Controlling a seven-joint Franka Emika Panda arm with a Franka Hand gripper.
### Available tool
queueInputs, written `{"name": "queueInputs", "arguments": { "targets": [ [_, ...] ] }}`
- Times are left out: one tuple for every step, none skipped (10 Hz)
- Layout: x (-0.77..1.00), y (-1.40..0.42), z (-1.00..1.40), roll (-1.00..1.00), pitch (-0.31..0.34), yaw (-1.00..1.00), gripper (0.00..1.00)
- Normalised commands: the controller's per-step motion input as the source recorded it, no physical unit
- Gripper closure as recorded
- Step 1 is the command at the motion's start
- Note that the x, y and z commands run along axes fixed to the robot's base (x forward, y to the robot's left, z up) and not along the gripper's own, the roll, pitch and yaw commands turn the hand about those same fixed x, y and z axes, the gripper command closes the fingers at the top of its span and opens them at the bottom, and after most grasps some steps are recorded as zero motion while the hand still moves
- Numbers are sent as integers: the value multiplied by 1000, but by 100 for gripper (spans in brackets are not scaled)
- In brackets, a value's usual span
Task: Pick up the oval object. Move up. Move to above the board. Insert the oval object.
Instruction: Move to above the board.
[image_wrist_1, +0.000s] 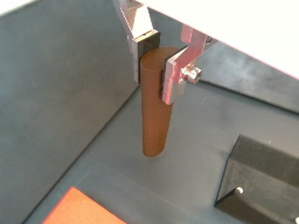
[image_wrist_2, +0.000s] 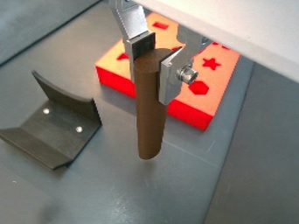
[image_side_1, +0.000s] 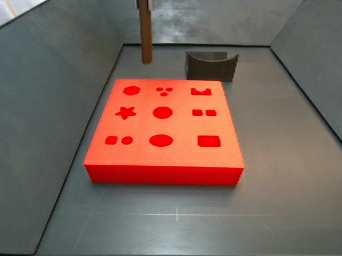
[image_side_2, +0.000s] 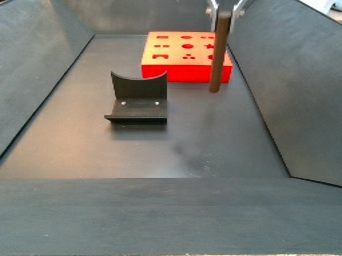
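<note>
Fingers (image_wrist_2: 156, 57) grip oval object (image_wrist_2: 146, 109) upright.

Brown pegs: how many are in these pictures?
1. The oval object hangs upright, clamped in the gripper, beside the board, not over it. None shows elsewhere, though one could be hidden.

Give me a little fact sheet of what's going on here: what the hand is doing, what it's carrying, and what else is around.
hand: the hand is shut on the oval object, raised off the floor
oval object: brown oval object hangs upright, its lower end in the air
board: red board lies flat on the floor, holes facing up, all looking unfilled
oval object vs board: beside the board, not above it
fixture: dark fixture stands on the floor, apart from the board
</note>
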Motion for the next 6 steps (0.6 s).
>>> {"name": "queueInputs", "arguments": {
  "targets": [
    [196, -158, 1000, 408, -68, 85, 100],
    [204, -170, 1000, 397, -35, 86, 100],
    [188, -163, 1000, 384, 0, 80, 100],
    [166, -142, 1000, 283, 34, 58, 100],
    [154, -126, 1000, 196, 47, 42, 100],
    [138, -109, 1000, 131, 58, 32, 100]
  ]
}}
